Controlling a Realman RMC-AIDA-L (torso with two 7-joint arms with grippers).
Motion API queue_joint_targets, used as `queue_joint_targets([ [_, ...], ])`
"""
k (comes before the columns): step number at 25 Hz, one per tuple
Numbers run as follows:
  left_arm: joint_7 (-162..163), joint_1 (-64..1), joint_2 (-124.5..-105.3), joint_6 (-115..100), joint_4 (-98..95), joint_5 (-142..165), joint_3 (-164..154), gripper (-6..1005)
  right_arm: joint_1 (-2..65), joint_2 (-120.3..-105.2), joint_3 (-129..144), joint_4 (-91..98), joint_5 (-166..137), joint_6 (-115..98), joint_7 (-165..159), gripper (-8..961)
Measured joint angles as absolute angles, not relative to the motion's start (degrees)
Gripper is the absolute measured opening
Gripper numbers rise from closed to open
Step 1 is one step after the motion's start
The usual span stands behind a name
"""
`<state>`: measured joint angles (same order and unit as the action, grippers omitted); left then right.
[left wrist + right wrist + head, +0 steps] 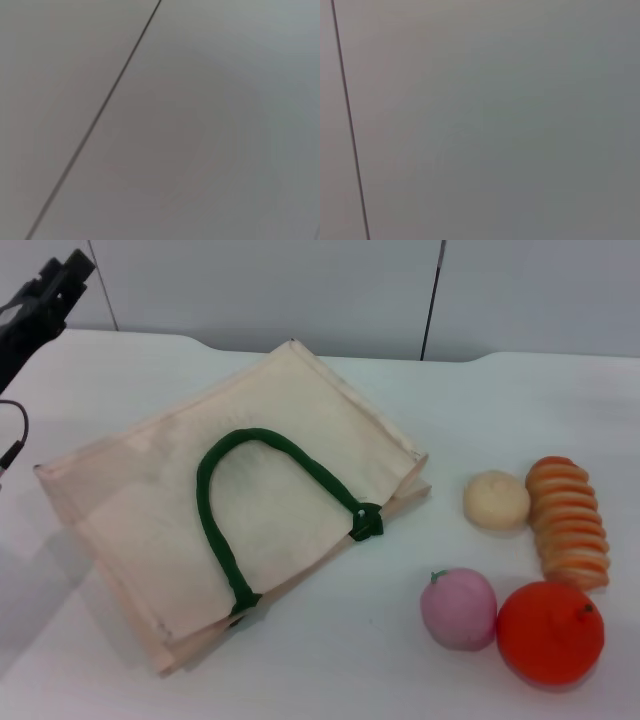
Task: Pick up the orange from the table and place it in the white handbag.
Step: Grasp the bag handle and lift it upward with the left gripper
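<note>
The orange (550, 632), round and bright orange-red with a small stem nub, rests on the white table (330, 660) at the front right. The white handbag (150, 500) lies flat across the left and middle of the table, its dark green handle (215, 530) looped on top. My left gripper (45, 295) hangs raised at the far left corner, well away from the bag and the orange. The right gripper is out of view. Both wrist views show only a plain grey wall with a dark seam.
A pink round fruit (458, 608) touches the orange's left side. Behind them lie a ridged orange-and-cream loaf (570, 522) and a pale round bun (496, 500). A grey panelled wall (300, 290) backs the table.
</note>
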<state>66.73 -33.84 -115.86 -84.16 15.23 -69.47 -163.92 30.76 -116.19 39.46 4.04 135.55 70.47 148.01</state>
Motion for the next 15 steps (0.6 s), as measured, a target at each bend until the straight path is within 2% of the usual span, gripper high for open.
queue_joint_targets([
  [7, 85.92, -38.40, -115.86, -83.98, 25.78, -55.31, -163.91, 498, 30.99, -116.19, 39.46, 4.12, 135.52, 70.40, 148.01, 834],
  [15, 92.34, -43.08, -115.86, -84.37, 30.86, -40.75, -164.00, 498, 30.99, -116.19, 39.46, 4.25, 135.52, 70.39, 147.96, 833],
])
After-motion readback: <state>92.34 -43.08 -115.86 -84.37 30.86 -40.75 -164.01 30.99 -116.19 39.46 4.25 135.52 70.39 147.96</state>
